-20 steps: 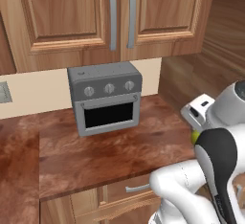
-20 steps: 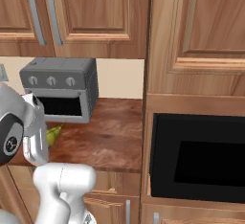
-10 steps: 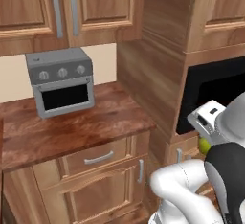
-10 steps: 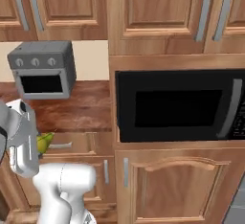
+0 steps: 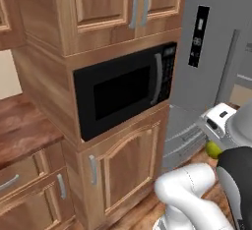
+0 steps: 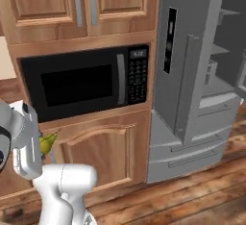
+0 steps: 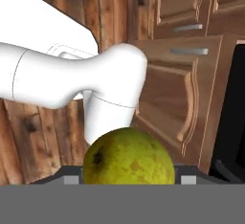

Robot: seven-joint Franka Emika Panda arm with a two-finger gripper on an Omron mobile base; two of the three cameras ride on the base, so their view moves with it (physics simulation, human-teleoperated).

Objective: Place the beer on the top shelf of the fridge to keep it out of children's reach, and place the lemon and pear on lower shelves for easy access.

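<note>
In the left base view, a black microwave (image 5: pixel 129 92) is seen built into wooden cabinetry, with cabinet doors (image 5: pixel 120 162) below it and above it. To the right stands the fridge (image 5: pixel 212 42), grey, with a black panel on its door and a long bar handle. At the lower right, the white arm rises, and the pear (image 5: pixel 213 149) is seen as a small yellow-green patch just below the white hand, low in front of the fridge's drawer fronts.

In the right base view, the microwave (image 6: pixel 86 81) is set at the left-centre, and the fridge (image 6: pixel 185 70) is at the right with one door swung open; grey shelves (image 6: pixel 218 51) are visible inside at the far right, with drawer fronts (image 6: pixel 192 152) beneath. The pear (image 6: pixel 45 143) is seen at the left edge, beside the white hand, in front of the lower cabinet door.

In the hand view, the pear (image 7: pixel 128 160) is seen close up, held between the fingers of the gripper (image 7: pixel 129 177), which is clamped around the fruit. Wooden floorboards (image 7: pixel 43 137) and cabinet fronts are seen behind it.
</note>
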